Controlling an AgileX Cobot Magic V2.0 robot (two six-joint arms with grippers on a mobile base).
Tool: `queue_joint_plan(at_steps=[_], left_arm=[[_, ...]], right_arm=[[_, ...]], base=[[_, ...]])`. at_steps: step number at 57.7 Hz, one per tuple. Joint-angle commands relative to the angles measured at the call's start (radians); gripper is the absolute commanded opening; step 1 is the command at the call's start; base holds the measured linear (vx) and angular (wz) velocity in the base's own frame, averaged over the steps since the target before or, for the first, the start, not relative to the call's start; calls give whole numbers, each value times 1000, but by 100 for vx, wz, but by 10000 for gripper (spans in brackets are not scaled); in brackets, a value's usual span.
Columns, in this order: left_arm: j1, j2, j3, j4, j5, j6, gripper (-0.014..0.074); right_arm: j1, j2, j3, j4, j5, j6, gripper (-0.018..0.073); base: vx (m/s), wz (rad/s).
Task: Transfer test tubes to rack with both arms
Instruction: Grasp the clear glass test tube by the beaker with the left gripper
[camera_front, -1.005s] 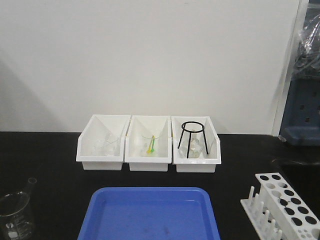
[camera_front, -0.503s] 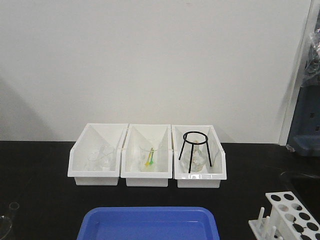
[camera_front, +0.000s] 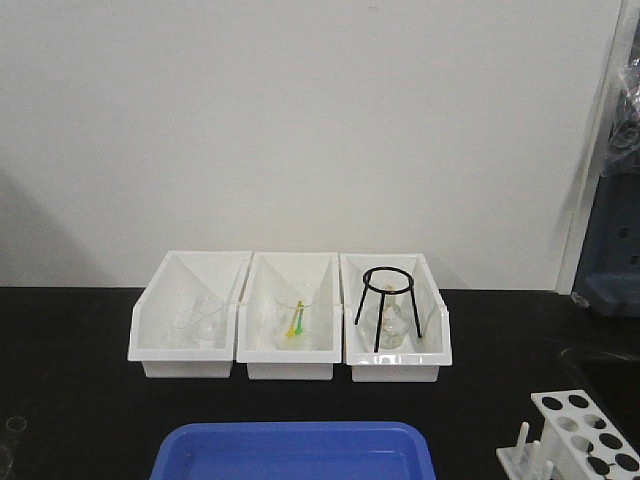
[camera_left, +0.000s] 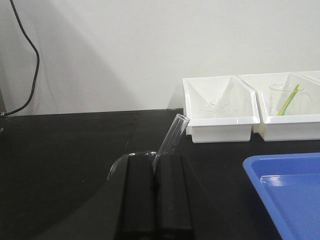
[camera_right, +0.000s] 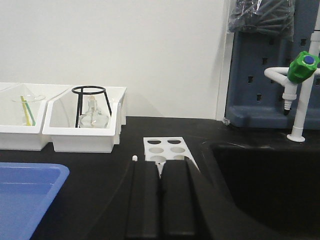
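Rack (camera_front: 562, 412) dropped lower; left tool (camera_left: 155, 161) grips test tube (camera_left: 172, 132); right tool (camera_right: 160, 167) closed.

- I read this as a lab: black bench (camera_front: 70, 400), bins (camera_front: 290, 368) of glassware (camera_right: 91, 119), tripod stand (camera_front: 378, 320).
- Test-tube rack (camera_right: 167, 149), sink (camera_right: 260, 190), green-capped tap (camera_right: 301, 65); maybe a drying pegboard (camera_right: 255, 75) behind.

On bench: three white rectangular plastic bins (camera_front: 188, 368); one blue plastic tray (camera_front: 290, 455); one white holed rack (camera_front: 585, 440); one clear glass test tube (camera_left: 172, 135); one black wire tripod (camera_front: 378, 320).
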Motion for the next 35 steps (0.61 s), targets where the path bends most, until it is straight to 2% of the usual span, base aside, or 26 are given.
queue_joint_plan(at_steps=[1,12,24,29,35], left_arm=[[-1,-12,-27,-4,-78,-9,-4],[-1,-12,-27,-4,-86,-7,-4],[-1,-12,-27,-5,-186,-11,-4],[-1,-12,-41,-5,-260,-64,-4],[-1,-10,-113,-5,-290,-121,-1]], right_arm=[[-8,-6,14,-6,-81,-4,-8],[-8,-6,14,-7,-99,-4,-8],[-8,-6,14,-6,-171,-4,-8],[-8,-6,-4,-3,-237,0,-8],[-8,12,-103,-3,-188,-1,-8]], base=[[0,0],[0,0],[0,0],[0,0],[0,0]])
